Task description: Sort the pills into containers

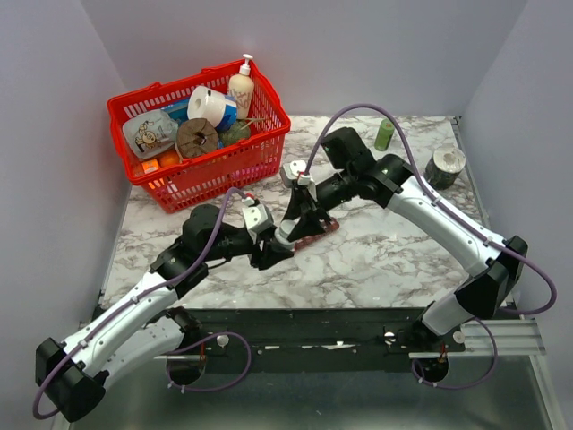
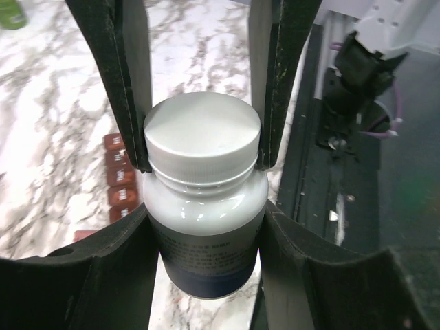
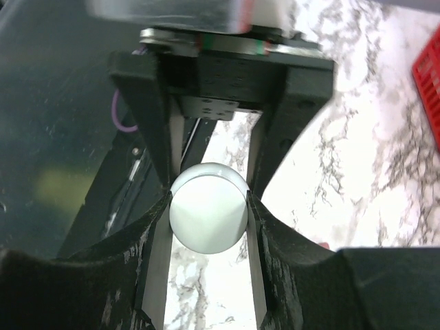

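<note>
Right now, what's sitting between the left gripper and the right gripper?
A white pill bottle. The left gripper clamps its body and the right gripper pinches its cap, clearest in the left wrist view.

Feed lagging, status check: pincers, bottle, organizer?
Left pincer shut on white pill bottle. Right pincer shut on its cap. Pill organizer on table alongside; no obstruction seen.

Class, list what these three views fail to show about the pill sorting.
Pills: none visible in any view; the white bottle is opaque and capped.
Bottle label: too blurred to read, left wrist view.
The containers: mostly hidden by the bottle and left claw in left wrist view; compartment contents too small in top view.
</note>
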